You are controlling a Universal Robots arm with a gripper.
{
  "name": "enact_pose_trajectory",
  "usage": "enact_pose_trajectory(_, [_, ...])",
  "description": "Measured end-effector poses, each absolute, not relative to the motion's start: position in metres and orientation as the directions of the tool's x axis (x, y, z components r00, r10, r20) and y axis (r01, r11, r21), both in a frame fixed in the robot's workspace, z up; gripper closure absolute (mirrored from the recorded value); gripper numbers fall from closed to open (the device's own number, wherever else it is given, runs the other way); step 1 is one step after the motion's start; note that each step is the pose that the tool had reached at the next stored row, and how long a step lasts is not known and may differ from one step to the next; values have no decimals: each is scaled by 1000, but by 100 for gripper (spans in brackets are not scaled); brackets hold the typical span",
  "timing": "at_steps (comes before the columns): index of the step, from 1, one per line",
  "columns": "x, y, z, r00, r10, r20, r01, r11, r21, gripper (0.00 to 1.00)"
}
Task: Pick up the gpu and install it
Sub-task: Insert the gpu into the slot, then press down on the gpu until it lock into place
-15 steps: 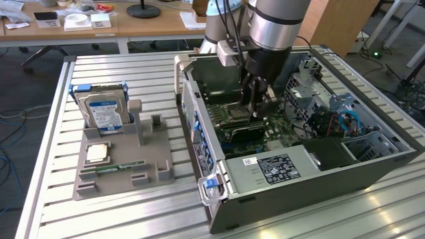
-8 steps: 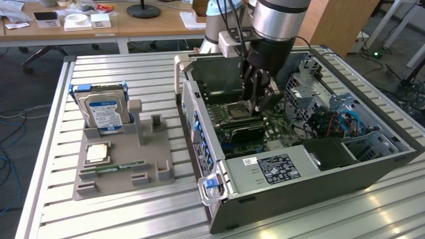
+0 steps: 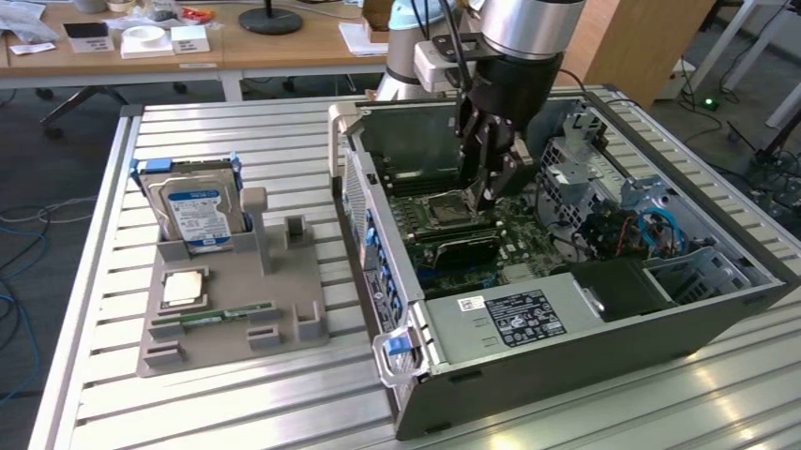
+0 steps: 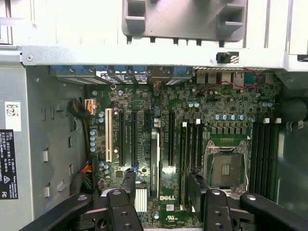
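On the exterior view's left, a grey holder tray (image 3: 225, 349) carries an upright hard drive (image 3: 198, 211), a square processor chip (image 3: 184, 288) and a flat RAM stick (image 3: 219, 316). Further right, the open computer case (image 3: 564, 328) holds the motherboard (image 4: 231, 108), where the gpu (image 3: 460, 247) (image 4: 154, 159) stands on edge in a slot. The gripper (image 3: 491, 192) (image 4: 162, 175) hangs above it, jaws spread wide, gripping nothing.

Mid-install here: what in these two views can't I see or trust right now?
1. Whether the gpu is seated: in the exterior view the card itself hides its slot. In the wrist view a thin pale strip may be its edge, but that is unclear.
2. Slot ends: in the wrist view, the open gripper's fingers cover them.
3. Power supply label: in the exterior view, the print is too small.
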State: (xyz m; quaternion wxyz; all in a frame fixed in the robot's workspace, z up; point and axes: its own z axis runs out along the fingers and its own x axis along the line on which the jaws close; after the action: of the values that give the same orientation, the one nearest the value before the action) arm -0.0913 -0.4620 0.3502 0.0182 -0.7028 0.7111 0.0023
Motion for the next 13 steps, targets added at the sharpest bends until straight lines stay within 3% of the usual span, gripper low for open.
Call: enact_pose_trajectory(13, [-91, -462, 350, -11, -1000, -29, -1000, 12, -22, 45])
